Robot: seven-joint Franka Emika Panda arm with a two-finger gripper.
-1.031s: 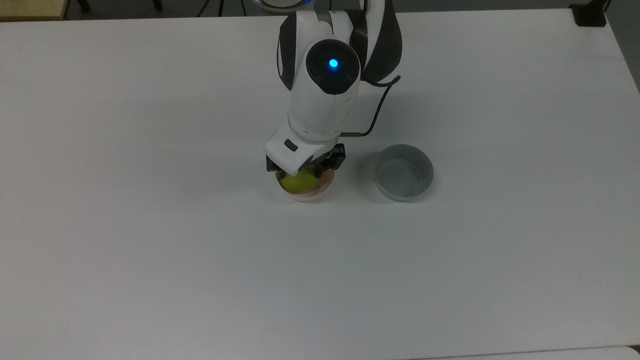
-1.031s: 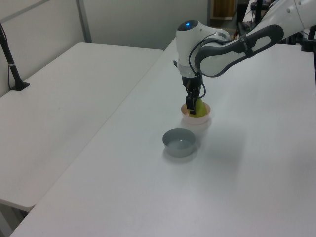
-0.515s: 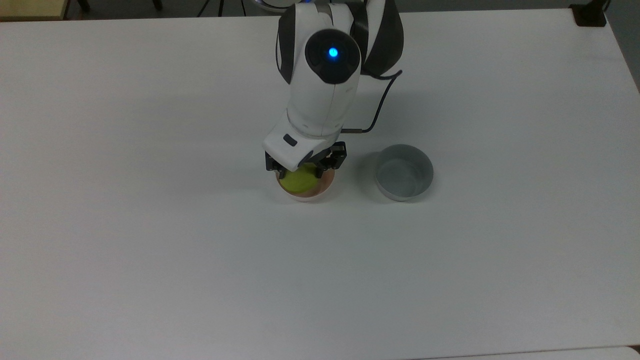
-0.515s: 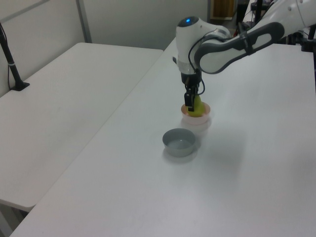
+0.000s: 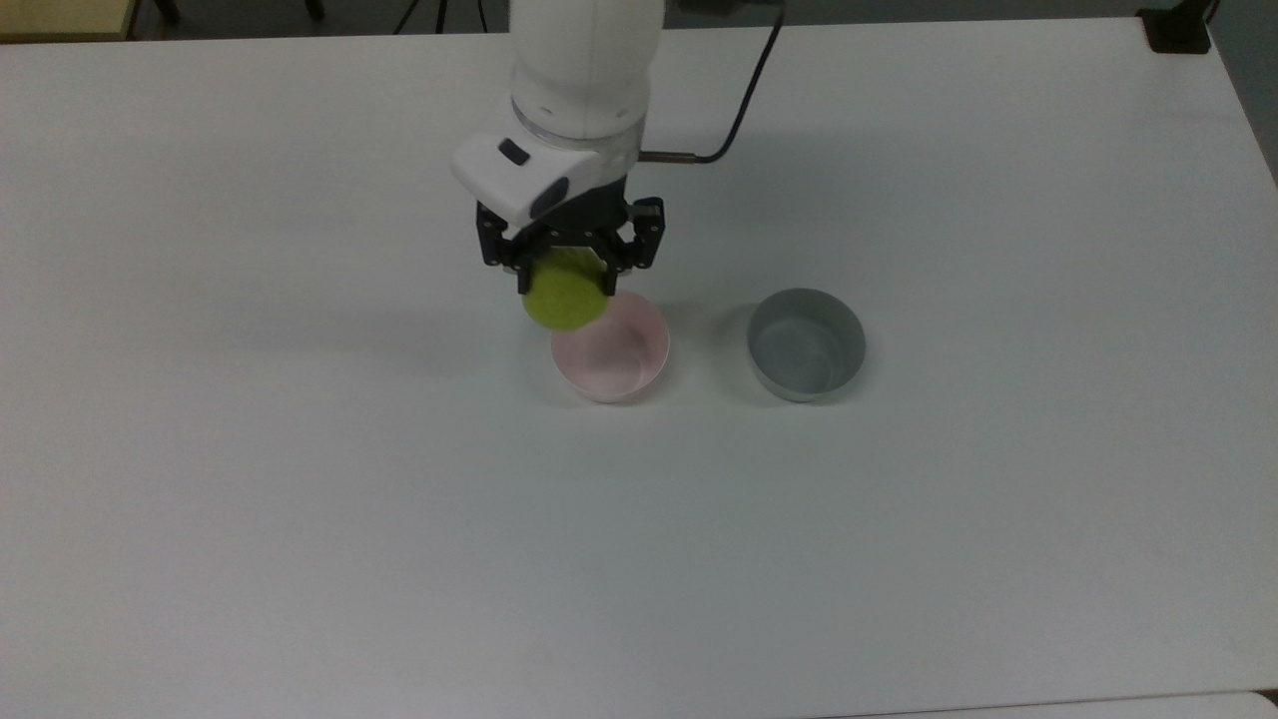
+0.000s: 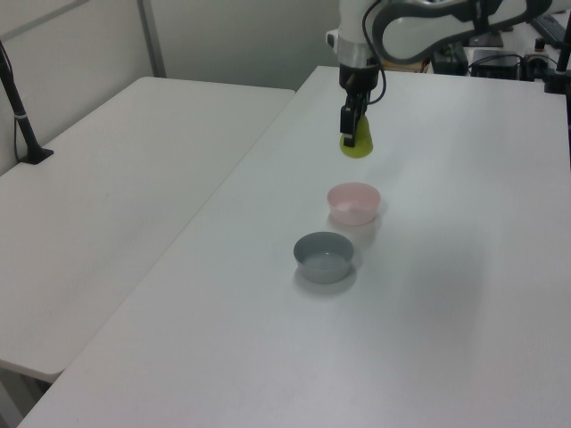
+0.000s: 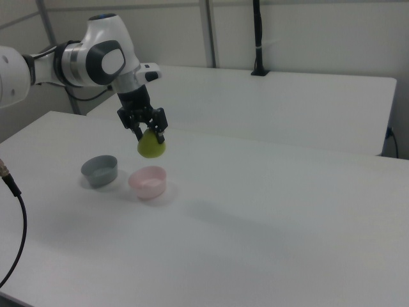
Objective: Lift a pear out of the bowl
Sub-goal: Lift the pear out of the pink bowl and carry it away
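Observation:
The yellow-green pear hangs in the air, well above the table. My gripper is shut on the pear's upper part, fingers pointing down. The pale pink bowl stands empty on the white table, below the pear and slightly to the top view's right of it.
A grey bowl stands empty beside the pink one, to the top view's right. A dark cable runs from the arm's wrist. A second white table adjoins on the left view's left.
The gripper has lifted straight up out of the pink bowl with the pear held in it. The bowl now stands empty and has not shifted.

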